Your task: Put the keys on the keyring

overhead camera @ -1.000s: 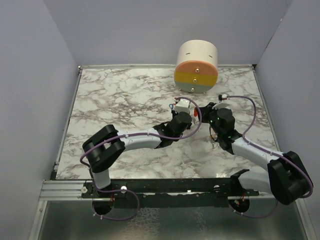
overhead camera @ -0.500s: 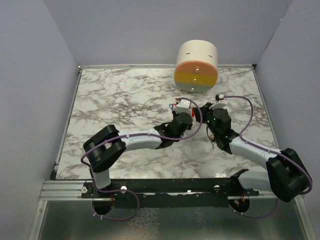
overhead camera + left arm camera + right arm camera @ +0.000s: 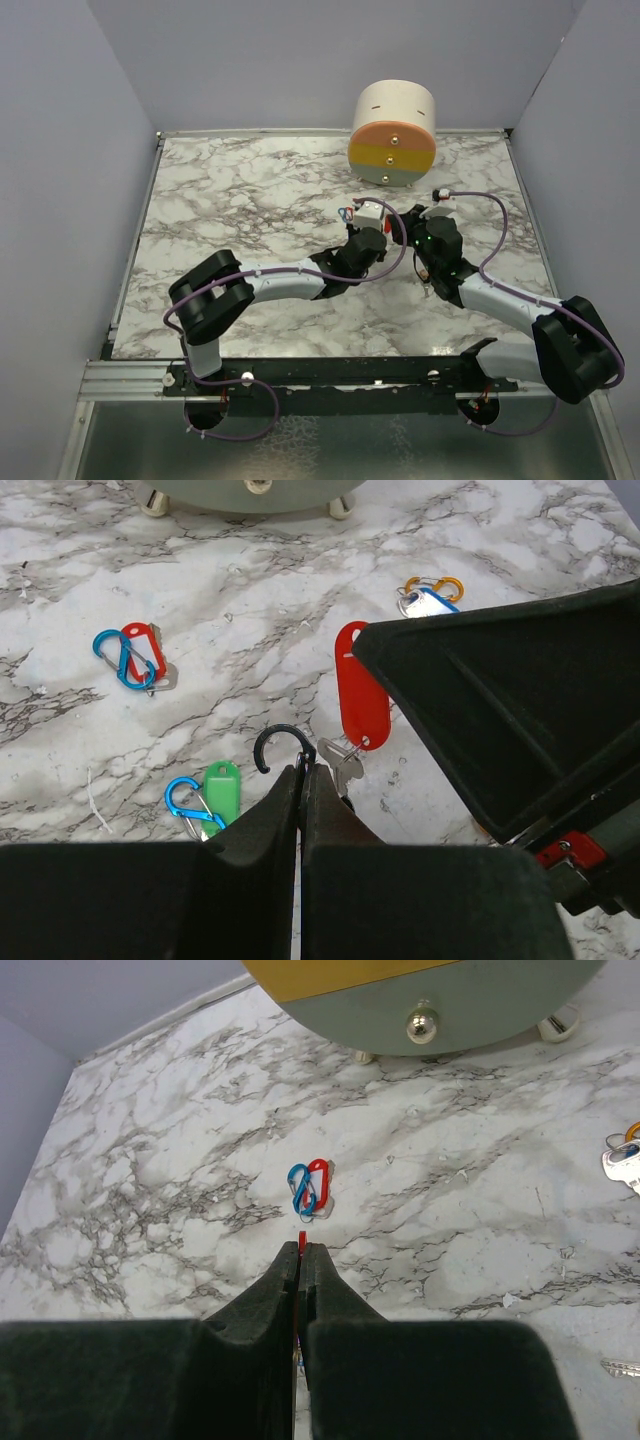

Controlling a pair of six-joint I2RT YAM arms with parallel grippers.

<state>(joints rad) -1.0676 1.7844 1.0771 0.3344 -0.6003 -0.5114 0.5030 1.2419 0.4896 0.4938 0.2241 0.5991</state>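
On the marble table (image 3: 230,190), just right of its middle near the round drawer box (image 3: 393,135), both arms meet. The left gripper (image 3: 302,770) is pinched together on the black keyring (image 3: 283,729). The right gripper (image 3: 301,1252) is clamped on the red-tagged key (image 3: 362,695), which touches the ring; whether it is threaded cannot be told. Three other keys (image 3: 222,785) already seem clipped, so this looks like late work.
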